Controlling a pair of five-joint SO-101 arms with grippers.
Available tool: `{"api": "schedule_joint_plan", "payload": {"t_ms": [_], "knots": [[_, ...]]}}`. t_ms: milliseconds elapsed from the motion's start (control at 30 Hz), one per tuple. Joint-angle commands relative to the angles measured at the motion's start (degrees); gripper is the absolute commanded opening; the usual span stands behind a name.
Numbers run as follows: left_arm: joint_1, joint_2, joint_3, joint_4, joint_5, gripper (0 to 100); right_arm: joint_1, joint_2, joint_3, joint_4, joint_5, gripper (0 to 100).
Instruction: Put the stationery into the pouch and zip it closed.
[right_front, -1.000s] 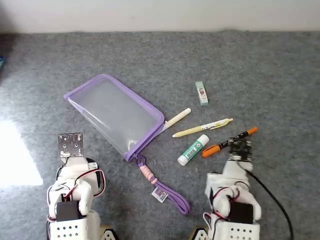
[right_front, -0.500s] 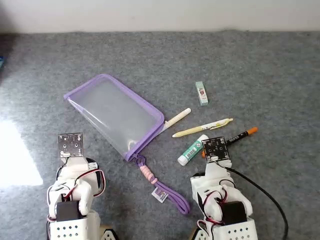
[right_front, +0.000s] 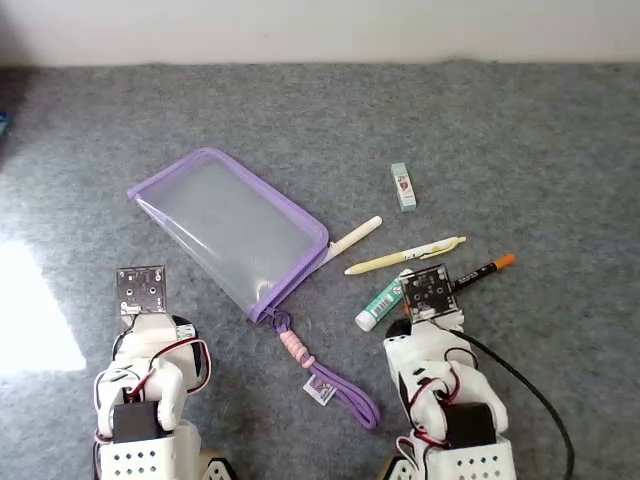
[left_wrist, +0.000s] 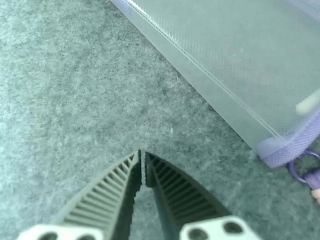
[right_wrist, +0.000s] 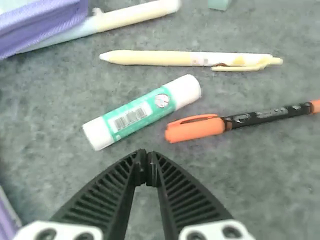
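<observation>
My right gripper (right_wrist: 146, 154) has its 2 jaws pressed together with nothing between them. The tips sit low over the grey mat (right_front: 540, 140), just short of the glue stick (right_wrist: 141, 112). The glue stick is green and white and lies at a slant. Just beside it is the orange marker (right_wrist: 240, 120), its capped end close to the glue stick's white cap but apart from it. Beyond those 2 lies the yellow pen (right_wrist: 190, 58), flat on the mat and touching neither.

My left gripper (left_wrist: 142, 155) is also closed and empty. Its tips are over bare mat, near the long edge of the pouch (left_wrist: 240, 65).

From above, the right arm (right_front: 432, 292) covers the spot where the glue stick (right_front: 380, 303) and the orange marker (right_front: 480, 271) come closest. The yellow pen (right_front: 405, 255) lies just past them. The eraser (right_front: 403, 186) is farther out, well apart from the rest. The cream pen (right_front: 355, 237) has 1 end at the pouch's corner. I can't make out whether that tip is inside the opening or only tucked against the edge. All 5 stationery pieces lie off the same end of the pouch (right_front: 228, 230). The pouch lies flat on a diagonal, clear with purple trim. A purple strap (right_front: 335, 385) trails from its near corner toward the arms.
</observation>
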Motion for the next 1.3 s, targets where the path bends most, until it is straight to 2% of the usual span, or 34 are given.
{"api": "schedule_joint_plan", "payload": {"t_ms": [0, 233, 400, 633, 1000, 1200, 1267], "knots": [[-0.4, -0.7, -0.6, 0.2, -0.5, 1, 0.7, -0.4, -7.4, -1.2, -1.3, 0.8], [-0.4, -0.7, -0.6, 0.2, -0.5, 1, 0.6, 4.7, -18.2, -1.1, -1.1, 0.8], [-0.4, -0.7, -0.6, 0.2, -0.5, 1, 0.1, 23.9, -31.3, 2.7, -3.1, 0.8], [-0.4, -0.7, -0.6, 0.2, -0.5, 1, -6.2, 48.7, -48.0, 14.9, -4.2, 0.9], [-0.4, -0.7, -0.6, 0.2, -0.5, 1, -19.5, 60.4, -49.7, 9.9, -4.3, 1.7], [-0.4, -0.7, -0.6, 0.2, -0.5, 1, -25.1, 68.3, -50.2, 8.7, -4.7, 14.3], [-0.4, -0.7, -0.6, 0.2, -0.5, 1, -26.5, 70.6, -51.3, 8.7, -4.7, 15.1]]}}
